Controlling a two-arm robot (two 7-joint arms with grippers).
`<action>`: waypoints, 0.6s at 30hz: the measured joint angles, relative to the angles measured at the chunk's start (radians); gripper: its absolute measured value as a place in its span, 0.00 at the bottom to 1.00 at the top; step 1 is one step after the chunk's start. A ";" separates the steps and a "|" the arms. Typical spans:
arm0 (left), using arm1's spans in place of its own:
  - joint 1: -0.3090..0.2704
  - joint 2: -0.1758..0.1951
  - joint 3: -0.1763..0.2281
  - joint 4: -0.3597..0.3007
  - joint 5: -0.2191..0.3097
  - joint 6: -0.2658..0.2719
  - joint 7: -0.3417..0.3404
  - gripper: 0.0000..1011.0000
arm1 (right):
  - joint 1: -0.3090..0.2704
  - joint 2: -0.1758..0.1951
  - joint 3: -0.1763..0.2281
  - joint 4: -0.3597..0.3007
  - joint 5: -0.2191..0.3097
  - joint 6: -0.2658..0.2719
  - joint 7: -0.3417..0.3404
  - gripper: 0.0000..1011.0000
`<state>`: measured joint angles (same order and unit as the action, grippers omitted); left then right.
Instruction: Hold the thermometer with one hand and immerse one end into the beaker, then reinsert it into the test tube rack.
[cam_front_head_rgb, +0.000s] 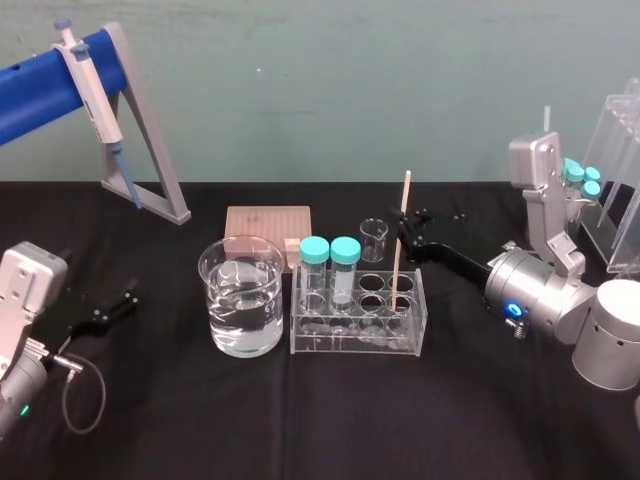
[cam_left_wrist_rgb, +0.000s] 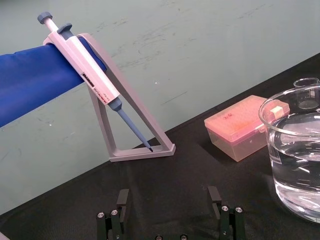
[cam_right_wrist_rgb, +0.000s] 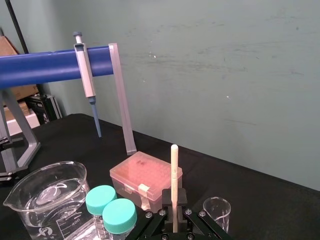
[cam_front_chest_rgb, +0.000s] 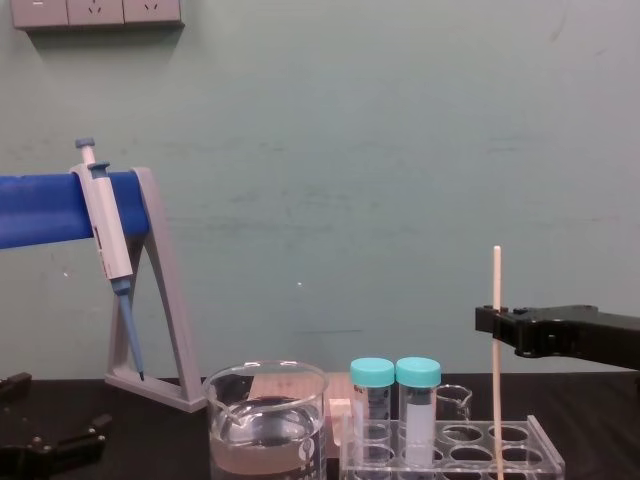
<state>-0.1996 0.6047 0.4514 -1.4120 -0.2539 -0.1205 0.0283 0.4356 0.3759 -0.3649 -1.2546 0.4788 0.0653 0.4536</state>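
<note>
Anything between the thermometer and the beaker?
Yes: two capped tubes in the rack stand between the thermometer, held by the right gripper, and the beaker. Lifting above their caps should clear them. Left gripper parked left.

a lab: pipette (cam_front_head_rgb: 90, 95) on stand (cam_front_head_rgb: 147, 115), beaker (cam_front_head_rgb: 216, 292), test tube rack (cam_front_head_rgb: 355, 338)

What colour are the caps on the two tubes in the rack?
Teal, both caps; the head view shows them best.
</note>
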 joint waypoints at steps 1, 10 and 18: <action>0.000 0.000 0.000 0.000 0.000 0.000 0.000 0.99 | 0.000 -0.001 0.000 0.000 -0.001 0.000 0.000 0.05; 0.000 0.000 0.000 0.000 0.000 0.000 0.000 0.99 | -0.001 -0.004 0.000 0.004 -0.005 0.000 -0.001 0.05; 0.000 0.000 0.000 0.000 0.000 0.000 0.000 0.99 | -0.001 -0.004 0.000 0.004 -0.005 0.001 -0.002 0.05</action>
<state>-0.1995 0.6047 0.4514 -1.4120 -0.2539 -0.1206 0.0283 0.4344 0.3719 -0.3649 -1.2507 0.4737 0.0659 0.4515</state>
